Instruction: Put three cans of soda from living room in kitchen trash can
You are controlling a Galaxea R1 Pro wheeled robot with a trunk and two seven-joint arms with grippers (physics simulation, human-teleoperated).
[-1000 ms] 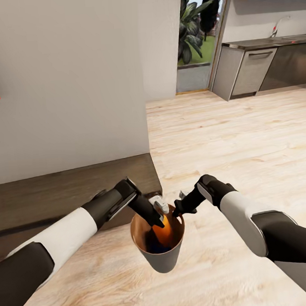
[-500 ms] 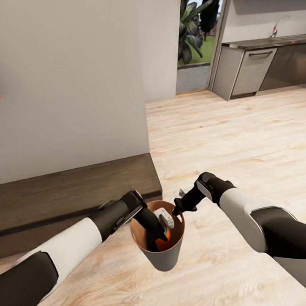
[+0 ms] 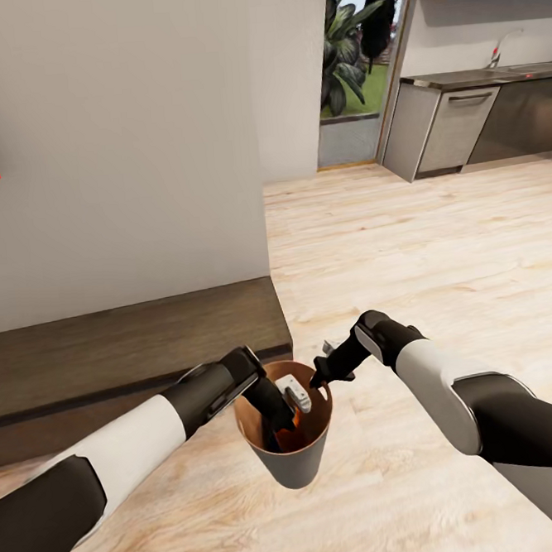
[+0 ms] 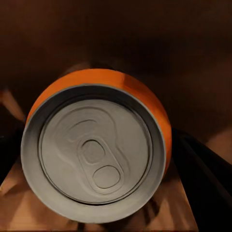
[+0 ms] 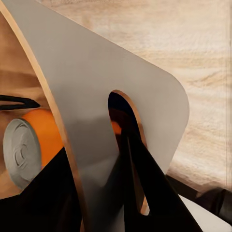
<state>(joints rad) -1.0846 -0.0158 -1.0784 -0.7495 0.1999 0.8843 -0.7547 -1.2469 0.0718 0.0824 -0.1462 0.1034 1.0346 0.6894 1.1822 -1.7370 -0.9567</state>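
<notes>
Trash can (image 3: 293, 466) is held off the wood floor (image 3: 439, 238). The right gripper (image 3: 321, 378) is clamped on its rim at the handle cutout. The left gripper (image 3: 283, 415) is down inside the can; jaw state can't be told. An orange soda can (image 4: 96, 150) sits right in front of the left wrist camera, silver top facing it, against the brown inner wall. Kitchen cabinets (image 3: 455, 125) are well ahead on the right.

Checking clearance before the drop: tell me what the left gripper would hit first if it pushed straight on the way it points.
The orange soda can, top-on and close ahead of the left gripper inside the trash can. Depth is unclear, but nothing else shows before it.
</notes>
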